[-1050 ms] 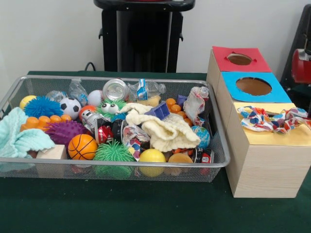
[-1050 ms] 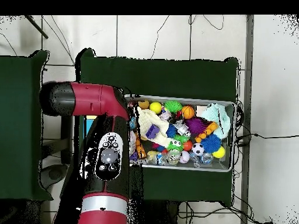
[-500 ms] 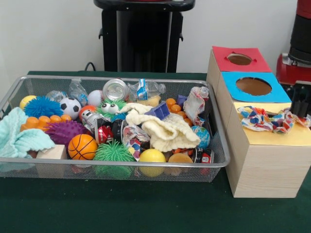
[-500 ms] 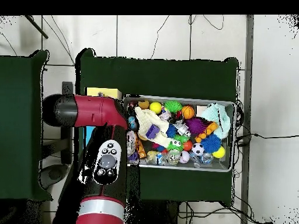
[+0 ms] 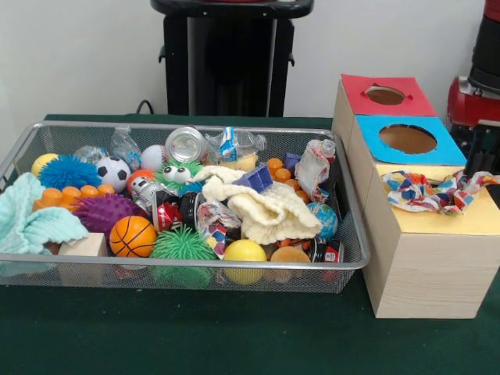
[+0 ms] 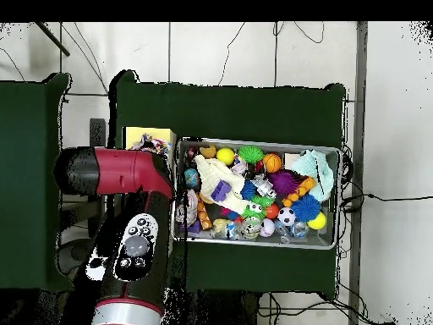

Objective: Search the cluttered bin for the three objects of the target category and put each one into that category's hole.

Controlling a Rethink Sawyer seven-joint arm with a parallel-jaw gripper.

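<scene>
A: Patterned cloth (image 5: 437,190) lies draped over the yellow box top (image 5: 437,221), covering its hole. Soft, light, limp; I'd pinch a raised fold.
B: Tool (image 5: 484,152) state?
A: At the right edge, beside the cloth; can't tell.
B: Counts?
A: Three boxes. Bin (image 5: 234,268): cream cloth (image 5: 266,207), mint cloth (image 5: 31,223).

The red and black arm (image 6: 127,220) reaches out from the base and bends at a red elbow. In the front view only its red and black end (image 5: 483,94) shows at the right edge. The gripper there looks partly cut off, so its state is unclear.
</scene>
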